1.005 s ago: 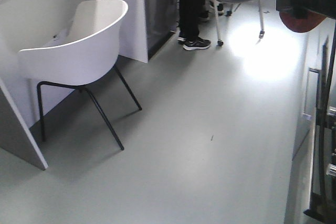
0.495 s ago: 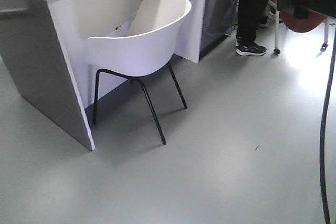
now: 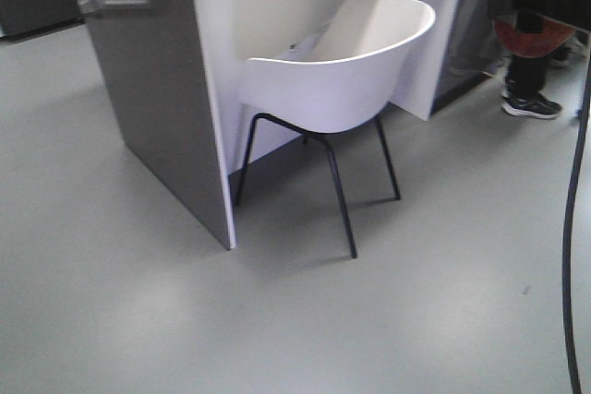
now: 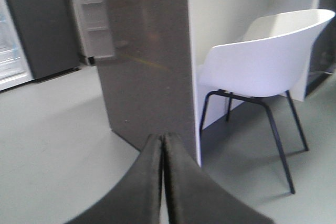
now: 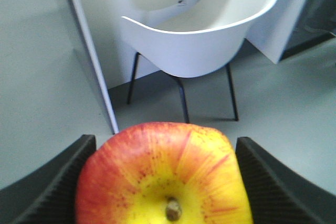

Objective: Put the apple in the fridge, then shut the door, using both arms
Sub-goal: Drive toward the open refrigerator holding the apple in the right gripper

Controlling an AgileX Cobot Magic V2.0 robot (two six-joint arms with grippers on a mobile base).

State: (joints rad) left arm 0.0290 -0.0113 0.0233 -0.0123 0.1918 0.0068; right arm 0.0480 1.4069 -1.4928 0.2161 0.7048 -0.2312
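While my right gripper (image 5: 164,195) pinches the apple (image 5: 163,169), my left gripper (image 4: 163,148) sits fully closed on nothing; fridge (image 4: 44,24) at ten o'clock.

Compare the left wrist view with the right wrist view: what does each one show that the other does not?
Only the left wrist view shows the left gripper, shut with nothing between its fingers, and the dark fridge at the far left with a strip of white inside. Only the right wrist view shows the apple, held in the right gripper, its stem dimple facing the camera. Both show the white chair, the desk beside it and the grey floor.
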